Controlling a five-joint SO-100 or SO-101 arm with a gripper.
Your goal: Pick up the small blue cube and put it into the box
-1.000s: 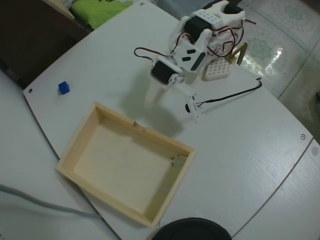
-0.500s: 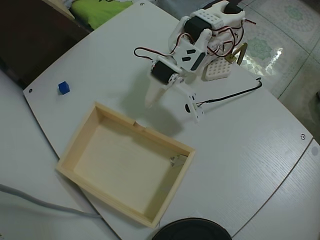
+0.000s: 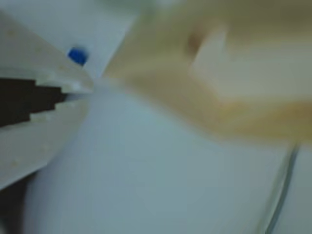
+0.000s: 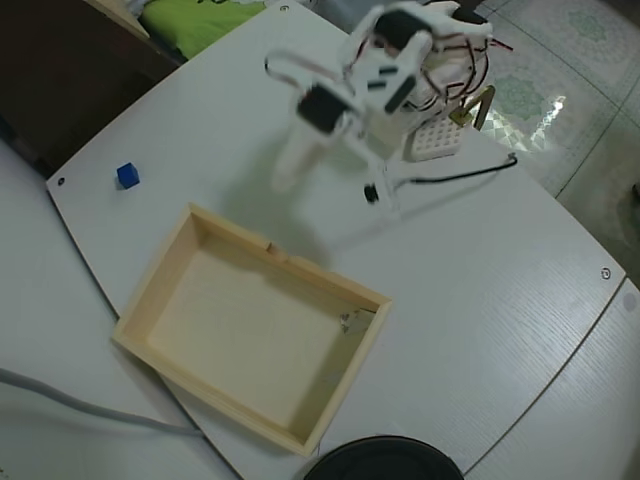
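Observation:
The small blue cube (image 4: 127, 176) lies alone on the white table near its left corner, apart from everything else. The box (image 4: 240, 236), a shallow pale wooden tray, sits empty at the middle front. My gripper (image 4: 283, 183) hangs blurred above the table beyond the box's far wall, well right of the cube. In the wrist view the gripper (image 3: 82, 91) enters from the left with its toothed fingertips meeting and nothing between them. That view shows the cube (image 3: 77, 55) small at the upper left and the box (image 3: 243, 102) blurred at the right.
A white perforated block (image 4: 433, 140) stands by the arm's base, with a black cable (image 4: 470, 176) trailing to the right. A black round object (image 4: 382, 458) is at the bottom edge and a grey cable (image 4: 80, 405) at the lower left. The table edge runs close behind the cube.
The arm has swung up and to the left in the overhead view and is motion-blurred. Cube and box have not moved.

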